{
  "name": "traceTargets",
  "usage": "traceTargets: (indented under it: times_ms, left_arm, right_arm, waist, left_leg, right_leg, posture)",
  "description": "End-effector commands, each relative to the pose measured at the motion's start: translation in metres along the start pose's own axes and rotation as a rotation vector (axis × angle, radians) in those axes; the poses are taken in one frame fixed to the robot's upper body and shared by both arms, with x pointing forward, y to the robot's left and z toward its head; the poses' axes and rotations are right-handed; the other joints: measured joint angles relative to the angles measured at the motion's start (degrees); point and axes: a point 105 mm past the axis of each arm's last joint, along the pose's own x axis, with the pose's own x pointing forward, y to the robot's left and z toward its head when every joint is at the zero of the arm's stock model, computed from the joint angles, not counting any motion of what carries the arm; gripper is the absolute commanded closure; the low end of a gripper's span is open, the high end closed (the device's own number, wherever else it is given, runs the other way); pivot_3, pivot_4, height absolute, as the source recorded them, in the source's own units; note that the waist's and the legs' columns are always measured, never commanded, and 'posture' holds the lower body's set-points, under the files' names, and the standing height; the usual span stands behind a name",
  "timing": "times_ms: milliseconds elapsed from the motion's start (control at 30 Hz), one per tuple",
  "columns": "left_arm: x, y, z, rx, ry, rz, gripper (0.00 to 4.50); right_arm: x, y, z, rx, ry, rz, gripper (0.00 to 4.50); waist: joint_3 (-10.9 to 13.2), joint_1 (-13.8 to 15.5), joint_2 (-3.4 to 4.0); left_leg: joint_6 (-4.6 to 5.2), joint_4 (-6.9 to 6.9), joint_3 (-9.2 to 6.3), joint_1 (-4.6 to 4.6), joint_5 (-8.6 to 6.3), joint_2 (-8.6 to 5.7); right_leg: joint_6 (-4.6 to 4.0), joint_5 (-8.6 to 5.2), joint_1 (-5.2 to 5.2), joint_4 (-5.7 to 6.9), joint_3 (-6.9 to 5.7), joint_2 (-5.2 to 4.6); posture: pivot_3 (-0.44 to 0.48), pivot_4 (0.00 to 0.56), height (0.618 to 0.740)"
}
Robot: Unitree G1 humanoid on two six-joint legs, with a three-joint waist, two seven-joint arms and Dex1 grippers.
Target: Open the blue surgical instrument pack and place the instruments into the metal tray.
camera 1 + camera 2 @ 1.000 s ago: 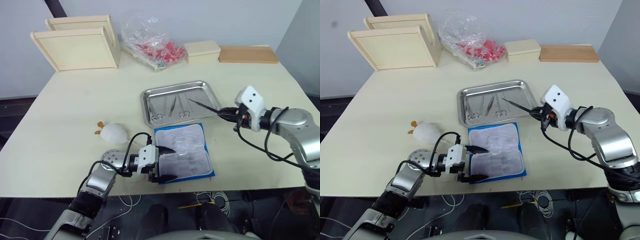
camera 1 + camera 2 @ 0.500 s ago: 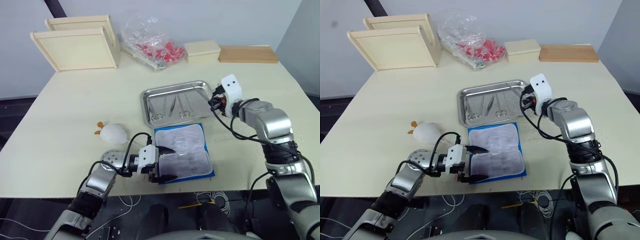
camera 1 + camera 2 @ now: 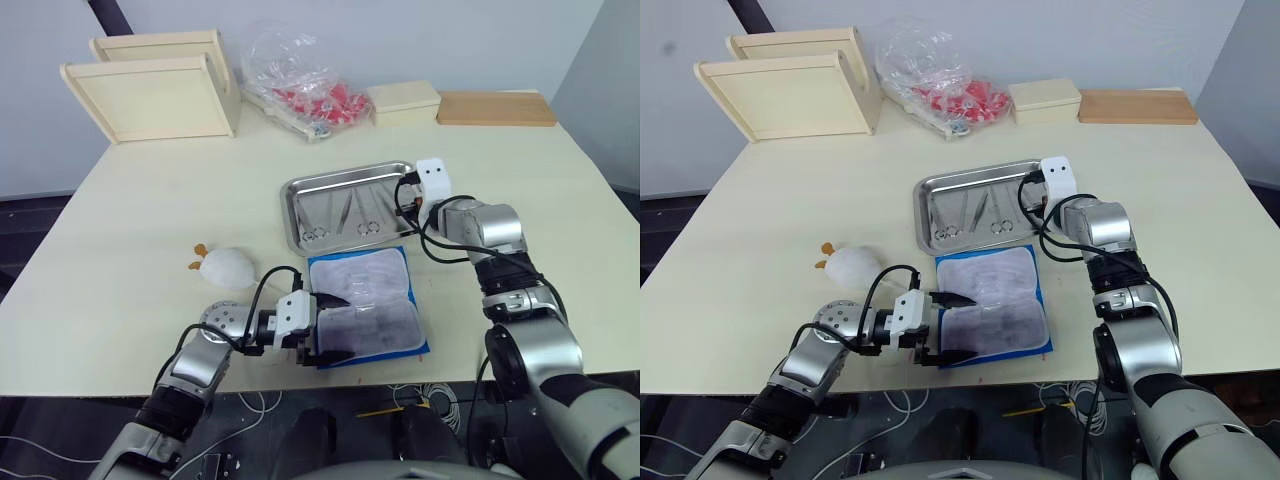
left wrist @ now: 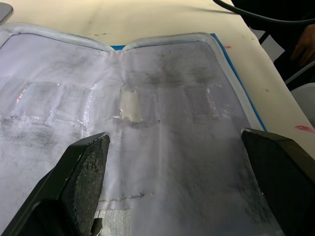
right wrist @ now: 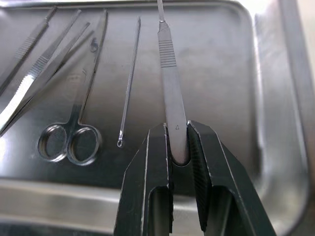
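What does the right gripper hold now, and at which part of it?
The right gripper pinches a slim flat silver metal handle instrument at its butt end, over the shiny metal tray.

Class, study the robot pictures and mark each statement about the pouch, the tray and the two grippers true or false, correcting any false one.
1. The blue pouch lies open on the table. True.
2. The right gripper is empty. False: it grips a flat-handled tool over the metal tray.
3. Scissors already lie in the tray. True.
4. The left gripper is shut on the pouch. False: its fingers stand wide open over the lining.
5. The tray sits on top of the pouch. False: it lies beside it.
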Motion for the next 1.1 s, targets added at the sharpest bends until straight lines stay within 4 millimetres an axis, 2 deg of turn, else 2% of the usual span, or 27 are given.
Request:
traceTargets:
  times_ms: [33, 267, 300, 467, 500, 533, 767, 933, 1100]
  left_arm:
    - [-0.001, -0.027, -0.041, -0.132, 0.145, -0.062, 0.0]
    - [-0.001, -0.028, -0.042, -0.136, 0.146, -0.059, 0.0]
    - [-0.001, -0.028, -0.042, -0.136, 0.146, -0.059, 0.0]
    - [-0.002, -0.029, -0.043, -0.138, 0.147, -0.06, 0.0]
    - [-0.002, -0.028, -0.043, -0.138, 0.148, -0.06, 0.0]
    - [-0.002, -0.028, -0.043, -0.138, 0.148, -0.06, 0.0]
    - [-0.003, -0.027, -0.042, -0.135, 0.145, -0.056, 0.0]
    - [-0.005, -0.021, -0.037, -0.122, 0.119, -0.031, 0.0]
    - [-0.007, -0.015, -0.021, -0.103, 0.039, 0.002, 0.0]
  right_arm:
    - [-0.001, 0.002, 0.018, 0.027, -0.058, -0.004, 4.43]
    - [0.005, 0.003, 0.015, 0.016, -0.057, -0.004, 4.43]
    - [0.006, 0.004, 0.015, 0.008, -0.059, 0.002, 3.47]
    - [0.002, 0.007, 0.019, -0.023, -0.086, 0.029, 1.04]
    - [0.001, 0.007, 0.021, -0.031, -0.094, 0.031, 0.26]
    - [-0.001, 0.006, 0.023, -0.038, -0.106, 0.031, 0.05]
    - [-0.023, 0.009, 0.047, -0.16, -0.247, 0.062, 0.05]
    - [-0.052, 0.018, 0.049, -0.241, -0.384, 0.164, 0.05]
    - [-0.079, 0.022, 0.041, -0.291, -0.488, 0.261, 0.05]
  waist:
    - [0.0, -0.1, 0.01]
    - [0.0, -0.8, 0.06]
    - [0.0, -0.8, 0.06]
    - [0.0, -0.9, 0.08]
    - [0.0, -0.9, 0.08]
    - [0.0, -0.9, 0.08]
    - [0.0, -1.0, 0.11]
    - [0.0, -0.9, 0.1]
    - [0.0, -1.1, 0.09]
  left_leg:
    - [0.0, -0.01, 0.01, 0.0, 0.0, 0.0]
    - [0.0, -0.03, 0.0, 0.01, 0.0, -0.01]
    - [0.0, -0.02, 0.01, 0.02, 0.0, -0.02]
    - [0.0, -0.02, 0.0, 0.01, 0.0, -0.02]
    - [0.0, -0.02, 0.0, 0.01, 0.0, -0.02]
    - [0.0, -0.02, 0.0, 0.01, 0.0, -0.01]
    - [0.0, -0.03, -0.02, 0.0, 0.0, -0.01]
    - [0.0, -0.06, -0.08, -0.02, 0.0, 0.0]
    - [0.0, -0.06, -0.1, -0.03, 0.0, 0.02]
  right_leg:
    - [0.0, 0.0, 0.0, 0.0, 0.01, 0.0]
    - [0.0, 0.0, 0.01, 0.0, 0.01, -0.01]
    - [0.01, 0.0, 0.01, 0.0, 0.01, -0.01]
    - [0.01, 0.0, 0.0, 0.0, 0.02, -0.01]
    - [0.01, 0.0, 0.0, 0.0, 0.02, -0.01]
    - [0.01, 0.0, 0.0, 0.0, 0.02, -0.01]
    - [0.01, 0.0, 0.0, -0.01, 0.02, -0.02]
    - [0.01, -0.01, 0.0, -0.05, -0.02, -0.01]
    - [0.03, -0.02, -0.03, -0.05, 0.01, -0.01]
  posture:
    - [0.0, 0.15, 0.74]
    - [0.0, 0.15, 0.74]
    - [0.0, 0.15, 0.74]
    - [0.0, 0.15, 0.74]
    - [0.0, 0.15, 0.74]
    - [0.0, 0.15, 0.74]
    - [0.0, 0.15, 0.74]
    - [0.0, 0.15, 0.74]
    - [0.0, 0.15, 0.74]
